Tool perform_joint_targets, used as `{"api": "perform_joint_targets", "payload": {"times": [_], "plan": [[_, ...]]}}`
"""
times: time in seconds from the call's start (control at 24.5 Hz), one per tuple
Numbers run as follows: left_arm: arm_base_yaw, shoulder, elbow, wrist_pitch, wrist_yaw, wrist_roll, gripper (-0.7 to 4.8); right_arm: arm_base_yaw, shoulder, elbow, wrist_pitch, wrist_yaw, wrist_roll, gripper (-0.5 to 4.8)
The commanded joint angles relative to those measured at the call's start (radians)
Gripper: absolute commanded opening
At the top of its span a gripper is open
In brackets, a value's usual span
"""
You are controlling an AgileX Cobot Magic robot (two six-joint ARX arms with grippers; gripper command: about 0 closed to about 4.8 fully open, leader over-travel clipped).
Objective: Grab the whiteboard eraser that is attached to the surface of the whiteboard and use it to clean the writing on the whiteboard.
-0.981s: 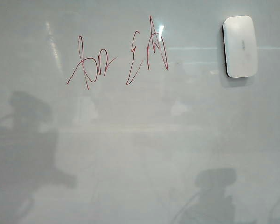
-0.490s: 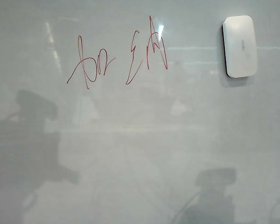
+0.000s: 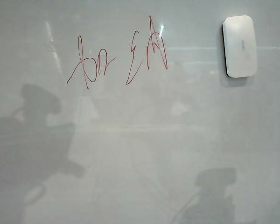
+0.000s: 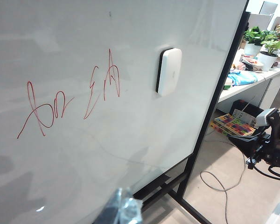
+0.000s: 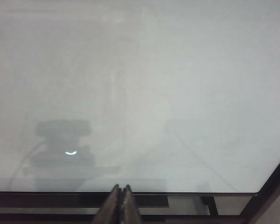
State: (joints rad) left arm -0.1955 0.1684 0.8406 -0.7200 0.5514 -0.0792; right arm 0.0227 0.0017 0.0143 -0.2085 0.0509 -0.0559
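Currently the whiteboard fills the exterior view, glossy pale grey with light streaks and dim reflections. The whiteboard eraser sits stuck to the board at upper right, upright, long side vertical, nothing touching it. The writing is two red scribble groups at upper centre-left, well apart from the eraser to its left; both groups are intact.

Neither arm shows directly in the exterior view, only grey reflections at lower left and lower right.

Left wrist view: board seen at an angle, writing and eraser both visible, eraser to the right of the red marks. Left gripper pokes in only as a blurred dark tip at the frame edge, away from the board, well short of the eraser. Its fingers are shut, holding nothing. Beyond the board's right edge: black stand frame, a desk with potted plants, the other arm.

Right wrist view: bare board surface ahead, black lower frame rail. Right gripper has its fingers pressed together, holding nothing, low near the bottom edge of the board.
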Motion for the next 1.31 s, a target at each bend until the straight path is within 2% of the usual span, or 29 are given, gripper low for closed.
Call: {"api": "perform_joint_targets", "payload": {"times": [0.04, 0.2, 0.33, 0.49, 0.57, 0.65, 0.69, 0.74, 0.78, 0.82, 0.86, 0.9, 1.02, 1.14, 1.23, 1.31], "plan": [[0.000, 0.000, 0.003, 0.010, -0.053, 0.002, -0.05, 0.003, -0.001, 0.005, 0.009, -0.019, 0.103, -0.01], [0.000, 0.000, 0.003, 0.010, -0.127, 0.001, -0.05, 0.003, -0.001, 0.005, 0.015, -0.166, 0.160, -0.01], [0.000, 0.000, 0.003, 0.010, -0.132, 0.000, -0.05, 0.003, -0.001, 0.035, 0.099, -0.166, 0.221, -0.01], [0.000, 0.000, 0.003, 0.010, -0.129, 0.000, -0.05, 0.002, 0.014, 0.260, 0.220, -0.154, 0.295, -0.03], [0.000, 0.000, 0.003, 0.010, -0.128, 0.000, -0.05, 0.001, 0.060, 0.428, 0.225, -0.158, 0.228, -0.02], [0.000, 0.000, 0.003, 0.010, -0.128, 0.000, -0.05, 0.000, 0.150, 0.626, 0.244, -0.148, -0.011, -0.02], [0.000, 0.000, 0.003, 0.010, -0.129, 0.000, -0.05, 0.000, 0.219, 0.744, 0.234, -0.101, -0.166, -0.02], [0.000, 0.000, 0.003, 0.010, -0.128, 0.000, -0.05, 0.000, 0.275, 0.826, 0.232, -0.040, -0.238, -0.02], [0.000, 0.000, 0.003, 0.011, -0.129, 0.000, -0.05, 0.000, 0.326, 0.890, 0.233, 0.007, -0.274, -0.01], [0.000, 0.000, 0.003, 0.011, -0.129, 0.000, -0.05, 0.000, 0.445, 1.023, 0.243, 0.100, -0.293, -0.01], [0.000, 0.000, 0.003, 0.011, -0.129, 0.000, -0.05, 0.000, 0.559, 1.127, 0.274, 0.163, -0.235, -0.01], [0.000, 0.000, 0.003, 0.010, -0.129, 0.000, -0.05, 0.000, 0.612, 1.162, 0.312, 0.169, -0.200, -0.02], [0.000, 0.000, 0.000, -0.008, -0.129, 0.001, -0.05, 0.000, 0.787, 1.149, 0.607, 0.101, -0.142, -0.02], [0.000, 0.000, -0.002, -0.028, -0.129, 0.001, -0.05, -0.015, 0.917, 1.118, 0.638, 0.034, 0.039, -0.01], [0.000, 0.000, -0.002, -0.046, -0.129, 0.001, -0.05, -0.043, 1.008, 1.059, 0.704, -0.029, 0.056, -0.02], [0.000, 0.000, -0.002, -0.082, -0.131, 0.001, -0.05, -0.021, 1.061, 0.952, 0.782, -0.070, 0.055, -0.01]]}}
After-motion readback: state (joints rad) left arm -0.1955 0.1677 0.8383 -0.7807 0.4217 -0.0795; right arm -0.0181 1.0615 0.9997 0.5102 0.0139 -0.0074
